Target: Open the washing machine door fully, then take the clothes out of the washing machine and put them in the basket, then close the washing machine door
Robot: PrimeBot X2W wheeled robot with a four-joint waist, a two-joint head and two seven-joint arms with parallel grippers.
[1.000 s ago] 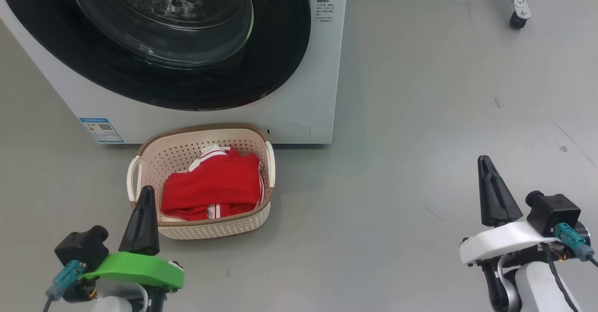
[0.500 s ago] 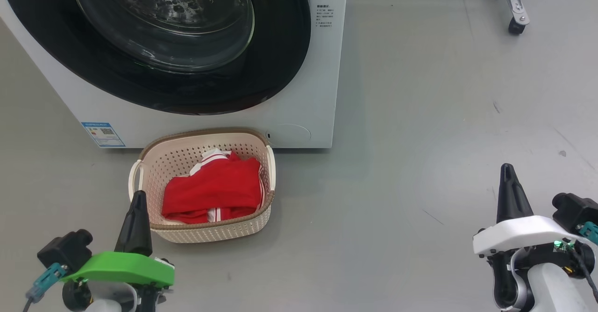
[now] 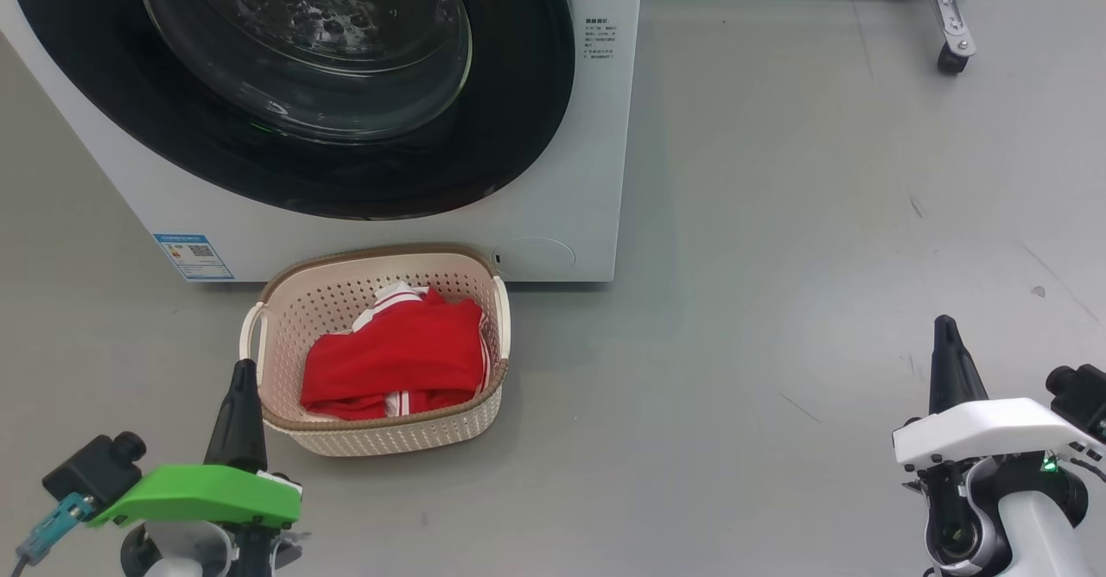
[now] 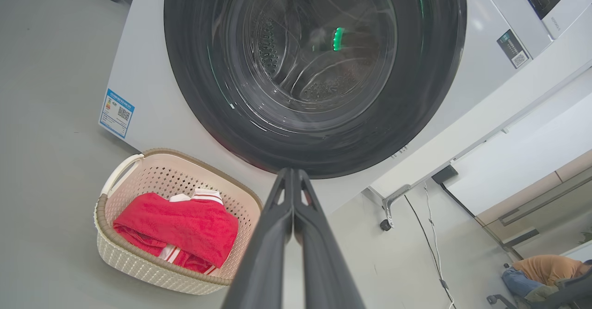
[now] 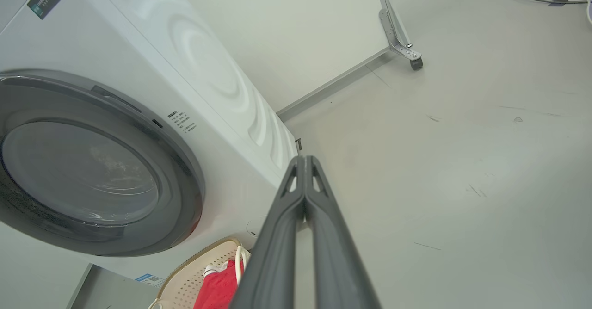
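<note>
Washing machine door [image 3: 527, 128] sat flush against washing machine [image 3: 600, 180], clothes [image 3: 406, 357] lay in basket [image 3: 389, 439] just in front, left gripper [image 3: 243, 371] and right gripper [image 3: 945, 330] both pressed together, empty.

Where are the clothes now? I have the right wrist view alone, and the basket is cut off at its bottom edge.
Observer: In the head view the red clothes lie inside the basket, close in front of the washing machine.
Operator: Is something left inside the machine?
Observer: Through the door glass, the left wrist view shows the bare drum, no red cloth.
Operator: And the left hand?
Observer: The left hand is shut and empty, beside the basket's near left corner.
</note>
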